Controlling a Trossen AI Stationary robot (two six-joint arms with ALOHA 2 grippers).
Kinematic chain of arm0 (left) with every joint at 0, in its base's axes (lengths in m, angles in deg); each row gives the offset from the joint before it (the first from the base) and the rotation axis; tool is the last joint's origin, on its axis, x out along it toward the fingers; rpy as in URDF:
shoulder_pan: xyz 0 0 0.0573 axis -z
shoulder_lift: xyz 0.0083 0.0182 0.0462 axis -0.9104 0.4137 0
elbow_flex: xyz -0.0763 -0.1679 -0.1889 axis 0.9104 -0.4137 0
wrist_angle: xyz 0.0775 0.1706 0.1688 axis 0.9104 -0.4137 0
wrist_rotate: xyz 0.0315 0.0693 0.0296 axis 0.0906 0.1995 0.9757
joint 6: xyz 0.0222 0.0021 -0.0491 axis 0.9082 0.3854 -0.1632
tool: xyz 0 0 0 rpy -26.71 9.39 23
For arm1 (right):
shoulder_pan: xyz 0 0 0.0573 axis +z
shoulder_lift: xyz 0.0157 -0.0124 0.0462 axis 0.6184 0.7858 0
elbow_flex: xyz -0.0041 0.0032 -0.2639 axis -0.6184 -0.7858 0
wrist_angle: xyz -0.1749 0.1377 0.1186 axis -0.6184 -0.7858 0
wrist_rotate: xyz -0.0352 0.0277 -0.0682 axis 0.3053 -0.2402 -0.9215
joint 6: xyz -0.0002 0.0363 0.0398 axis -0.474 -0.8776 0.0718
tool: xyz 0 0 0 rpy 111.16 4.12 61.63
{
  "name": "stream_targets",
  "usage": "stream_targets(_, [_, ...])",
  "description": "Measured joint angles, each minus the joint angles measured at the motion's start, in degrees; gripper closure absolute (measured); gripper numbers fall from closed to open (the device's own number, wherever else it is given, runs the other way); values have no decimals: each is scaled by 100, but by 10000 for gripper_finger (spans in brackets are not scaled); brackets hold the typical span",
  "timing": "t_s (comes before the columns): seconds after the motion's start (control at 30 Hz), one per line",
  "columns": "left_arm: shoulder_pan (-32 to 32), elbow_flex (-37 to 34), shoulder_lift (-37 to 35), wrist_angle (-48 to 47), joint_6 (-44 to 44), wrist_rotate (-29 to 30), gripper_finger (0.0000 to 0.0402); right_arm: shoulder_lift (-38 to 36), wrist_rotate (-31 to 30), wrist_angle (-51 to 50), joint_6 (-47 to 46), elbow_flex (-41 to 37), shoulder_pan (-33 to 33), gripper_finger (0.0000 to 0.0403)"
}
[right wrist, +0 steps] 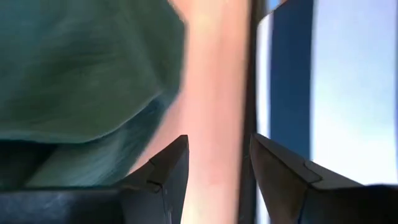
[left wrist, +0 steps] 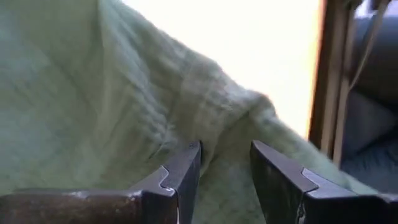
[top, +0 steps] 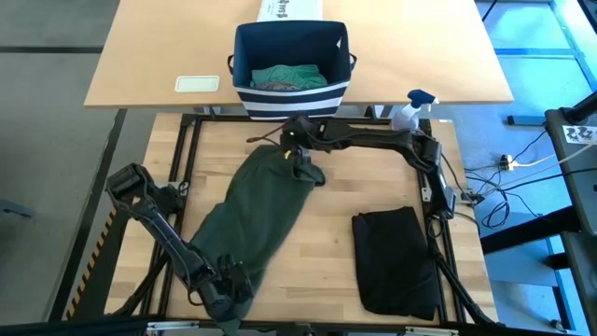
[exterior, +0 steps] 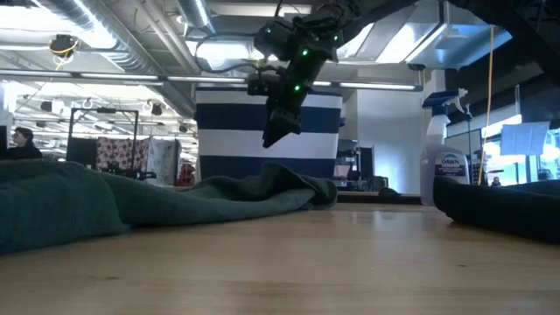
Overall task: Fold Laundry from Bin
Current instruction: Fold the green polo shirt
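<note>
A dark green garment [top: 261, 215] lies spread on the wooden table, running slantwise from the far middle to the near left. Its far end [exterior: 289, 188] is bunched in a low heap. My left gripper [top: 233, 287] stands open over the garment's near end [left wrist: 93, 93]. My right gripper [top: 298, 149] hangs open above the far end, clear of the cloth [exterior: 273, 138], with nothing between its fingers [right wrist: 219, 168]. The striped navy bin [top: 291, 98] stands just past the far edge, with teal-green and grey laundry [top: 289, 77] inside. My left gripper's fingers [left wrist: 186, 180] stand apart, slanting down over the green garment's near end, and cloth shows in the gap. I cannot tell whether their tips touch it.
A folded black garment [top: 396, 261] lies on the table's right half. A spray bottle [top: 410, 110] stands at the far right corner. A white printed box [top: 289, 9] sits behind the bin on a second, lighter table [top: 168, 47]. Bare wood lies between the two garments.
</note>
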Motion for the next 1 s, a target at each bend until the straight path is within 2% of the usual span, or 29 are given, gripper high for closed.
stream_targets(0.27, [-260, 0, -690, -472, 981, 1355, 266, -335, 385, -1422, -896, 2, 141, 233])
stream_targets(0.43, [-690, 0, -837, -1062, 1660, 1789, 266, -339, 377, -1832, -1070, -124, 113, 233])
stream_targets(0.63, [-1320, 0, -837, -1329, 2516, 1724, 266, -335, 497, -2121, -1113, -225, 43, 233])
stream_targets(0.8, [-1789, 0, -837, -1298, 3084, 1665, 266, -408, 543, -2322, -1543, -234, 128, 233])
stream_targets(1.0, [-2325, -57, -1070, -1296, 3316, 1644, 266, -1052, 1211, -2085, -1960, -566, 270, 266])
